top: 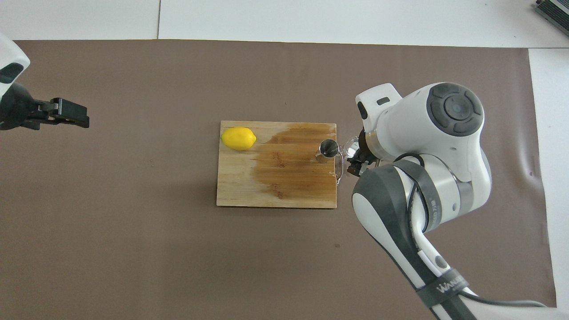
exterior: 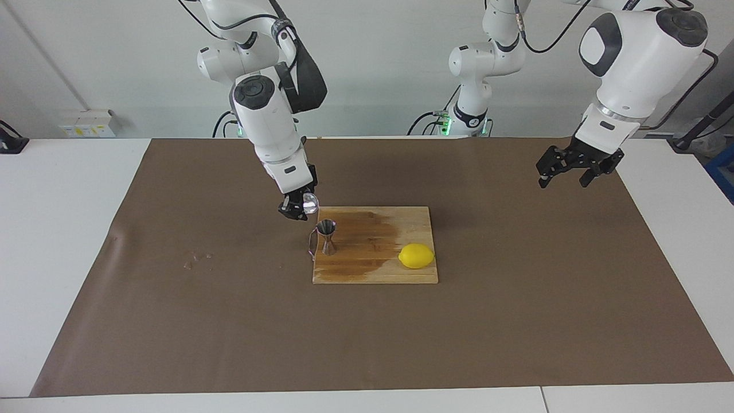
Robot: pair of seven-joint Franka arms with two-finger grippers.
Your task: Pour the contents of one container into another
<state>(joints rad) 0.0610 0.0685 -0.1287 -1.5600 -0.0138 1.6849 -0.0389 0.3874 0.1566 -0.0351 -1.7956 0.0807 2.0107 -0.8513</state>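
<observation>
Here, the right gripper (exterior: 297,209) hangs clamped on the glass cup (exterior: 310,201), in the air at eleven o'clock of the jigger (exterior: 327,236). The jigger stands upright on the cutting board (exterior: 375,269), with the lemon (exterior: 416,256) at its three o'clock. The left gripper (exterior: 565,175) waits over the brown mat (exterior: 516,321), fingers apart.

White arms (exterior: 269,123), black pincers
</observation>
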